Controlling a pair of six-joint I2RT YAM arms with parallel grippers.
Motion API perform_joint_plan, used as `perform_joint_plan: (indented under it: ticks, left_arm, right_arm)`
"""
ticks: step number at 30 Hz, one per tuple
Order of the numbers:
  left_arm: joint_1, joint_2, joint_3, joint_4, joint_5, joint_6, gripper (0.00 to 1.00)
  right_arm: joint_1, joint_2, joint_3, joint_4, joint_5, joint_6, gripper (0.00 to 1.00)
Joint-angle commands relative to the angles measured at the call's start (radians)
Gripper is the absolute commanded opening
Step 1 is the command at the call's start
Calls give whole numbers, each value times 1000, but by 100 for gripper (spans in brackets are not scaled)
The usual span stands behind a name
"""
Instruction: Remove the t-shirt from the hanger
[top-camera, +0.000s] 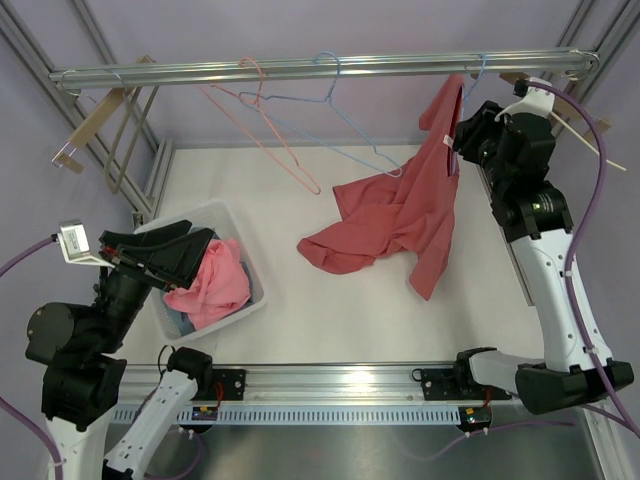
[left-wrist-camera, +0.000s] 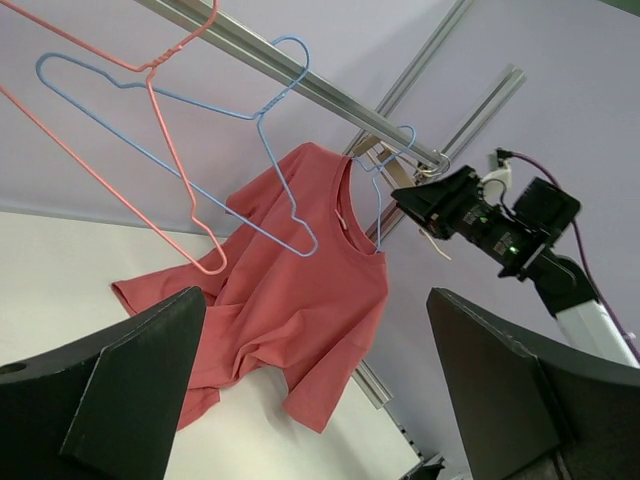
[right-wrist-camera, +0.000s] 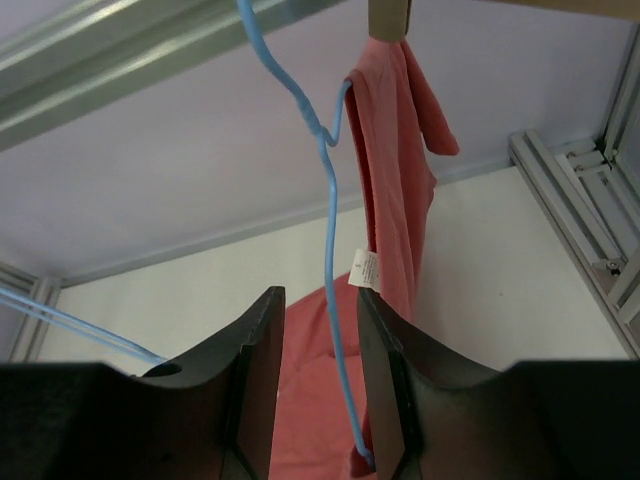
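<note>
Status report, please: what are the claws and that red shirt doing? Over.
Left claw wide open, empty, near bin. Right claw open astride blue hanger wire. T-shirt on hanger, lower part on table. Nothing blocking.

Bright, even, diffuse light fills the top and left wrist views; the right wrist view is dimmer. In the top view, glare streaks the front rail (top-camera: 345, 378) at 6 o'clock, and the shadow under the t-shirt (top-camera: 400, 215) is faint. The left gripper's fingers (left-wrist-camera: 130, 390) look slightly soft at 9 o'clock.
</note>
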Motion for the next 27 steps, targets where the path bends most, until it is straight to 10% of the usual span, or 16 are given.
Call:
perform_joint_plan:
  ticks: [1,9,18,27]
  left_arm:
    - [-15,6,5,59,55,8,99]
    - [-50,-38,-129,56,119,126,99]
    - [-53,-35,-237,56,191,106,99]
    - [-53,-26,-286,64,233,88,99]
  right_arm:
    - [-30,53,55,-50,-96,-44,43]
    - [-32,123,99,-59,-87,-75,39]
    - [-30,126,139,-70,-75,-116,1]
    - [-30,108,277,-62,-156,-239,0]
